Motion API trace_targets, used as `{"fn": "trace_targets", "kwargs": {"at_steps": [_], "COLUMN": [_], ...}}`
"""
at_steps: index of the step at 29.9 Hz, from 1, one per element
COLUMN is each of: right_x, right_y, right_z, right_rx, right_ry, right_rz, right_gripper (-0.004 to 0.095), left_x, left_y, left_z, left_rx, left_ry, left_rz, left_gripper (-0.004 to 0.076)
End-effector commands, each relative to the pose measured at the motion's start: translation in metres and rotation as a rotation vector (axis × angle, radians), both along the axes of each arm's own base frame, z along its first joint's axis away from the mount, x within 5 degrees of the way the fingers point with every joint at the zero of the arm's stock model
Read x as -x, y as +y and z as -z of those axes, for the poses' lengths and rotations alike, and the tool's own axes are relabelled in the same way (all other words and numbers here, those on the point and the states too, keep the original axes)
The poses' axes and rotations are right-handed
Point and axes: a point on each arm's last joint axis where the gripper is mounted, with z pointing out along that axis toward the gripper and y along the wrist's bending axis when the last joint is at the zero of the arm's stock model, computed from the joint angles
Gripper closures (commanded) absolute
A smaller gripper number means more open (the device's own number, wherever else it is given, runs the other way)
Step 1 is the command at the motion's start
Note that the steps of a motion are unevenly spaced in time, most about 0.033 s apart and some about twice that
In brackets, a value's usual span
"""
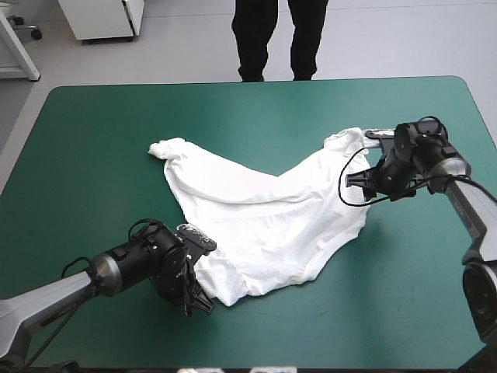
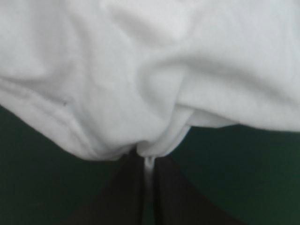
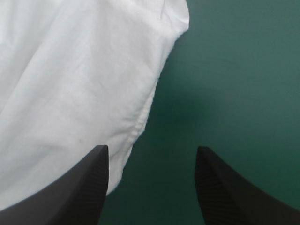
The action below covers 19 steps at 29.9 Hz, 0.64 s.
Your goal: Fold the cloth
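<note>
The white T-shirt (image 1: 256, 210) lies loosely spread and wrinkled across the middle of the table, one sleeve bunched at its far left (image 1: 167, 148). My left gripper (image 1: 200, 299) sits at the shirt's near-left corner, shut on a pinch of the T-shirt (image 2: 140, 70) that shows between the black fingers (image 2: 126, 192). My right gripper (image 1: 365, 185) hovers at the shirt's right side. In the right wrist view this gripper (image 3: 151, 147) is open, one finger over the T-shirt's hem (image 3: 70, 93) and the other over bare cover.
The teal-green cover (image 1: 93, 155) shows on every side of the T-shirt. The table's right edge (image 1: 485, 124) runs close behind my right arm, and the near edge lies just behind my left arm.
</note>
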Motion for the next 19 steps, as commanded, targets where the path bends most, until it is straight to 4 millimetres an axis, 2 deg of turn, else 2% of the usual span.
{"fn": "trace_targets", "kwargs": {"at_steps": [1,8,12,15,19], "right_x": [-0.010,-0.025,-0.030,-0.033,-0.034], "right_y": [0.000,0.004,0.005,0.006,0.006], "right_z": [-0.005,0.019,0.028,0.035,0.051], "right_rx": [-0.020,-0.047,-0.044,-0.044,-0.042], "right_ry": [-0.078,-0.062,-0.061,-0.049,0.021], "right_rz": [-0.004,-0.003,-0.003,-0.001,-0.003], "right_gripper": [0.0382,0.0382,0.0424,0.0507,0.0666], "left_x": [-0.003,-0.003,-0.003,-0.003,-0.003], "left_y": [-0.006,-0.006,-0.006,-0.006,-0.006], "left_z": [0.014,0.014,0.014,0.014,0.014], "left_rx": [0.041,0.041,0.041,0.043,0.045], "left_ry": [-0.017,-0.017,-0.017,-0.016,-0.016], "left_rz": [-0.007,-0.007,-0.007,-0.008,-0.010], "left_gripper": [0.0733,0.0733,0.0733,0.0733,0.0733]}}
